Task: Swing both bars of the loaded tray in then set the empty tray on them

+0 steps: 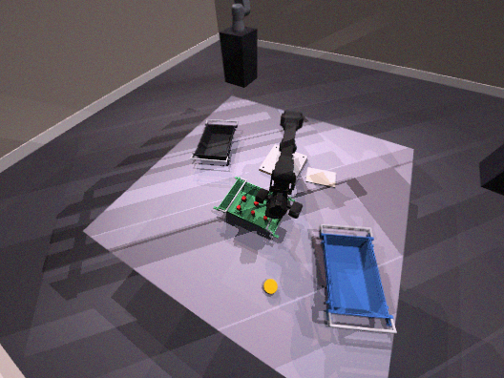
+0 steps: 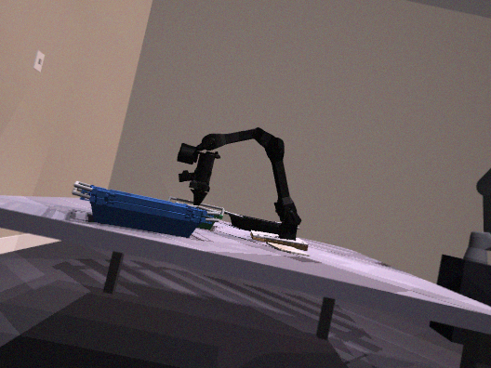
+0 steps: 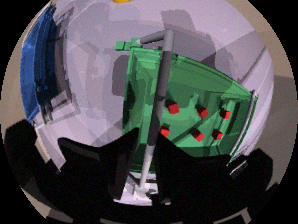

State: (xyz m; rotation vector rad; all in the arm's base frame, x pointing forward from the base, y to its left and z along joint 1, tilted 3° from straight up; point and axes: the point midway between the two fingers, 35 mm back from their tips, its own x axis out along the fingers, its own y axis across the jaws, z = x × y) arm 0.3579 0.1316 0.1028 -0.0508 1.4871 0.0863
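- End effector (image 1: 276,215) (image 2: 198,203) (image 3: 145,131): fingers narrowly parted, holding nothing, probably to push the near bar (image 1: 270,223) (image 3: 162,85) inward.
- That bar reaches over the green tray (image 1: 255,223) (image 2: 206,226) (image 3: 135,90); seating unclear. The far bar (image 1: 233,196) (image 3: 244,125) crosses too, for support above the blocks (image 1: 253,213) (image 3: 173,108).
- Black tray (image 1: 216,141) (image 2: 253,223) and blue tray (image 1: 355,277) (image 2: 144,216) (image 3: 37,70): apart on the bench (image 1: 191,267) (image 2: 242,260) (image 3: 95,60), unstacked.

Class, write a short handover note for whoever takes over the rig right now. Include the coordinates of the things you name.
Hand (image 1: 277,214) (image 2: 198,203) (image 3: 145,131): slightly open, holding nothing, at the near bar (image 1: 270,223) (image 2: 211,206) (image 3: 161,85).
Places: green tray (image 1: 230,193) (image 2: 205,226) (image 3: 137,90) carries red blocks (image 1: 253,213) (image 3: 173,108); black tray (image 1: 217,140) (image 2: 256,224) and blue tray (image 1: 353,272) (image 2: 144,216) (image 3: 37,65) stand apart from it.
Done: far bar (image 1: 235,195) (image 3: 244,127) looks swung in.
Left: near bar is over the tray but seems raised, so check it settles; then set the matching empty tray level on both bars and let go. Which tray matches, I cannot tell.
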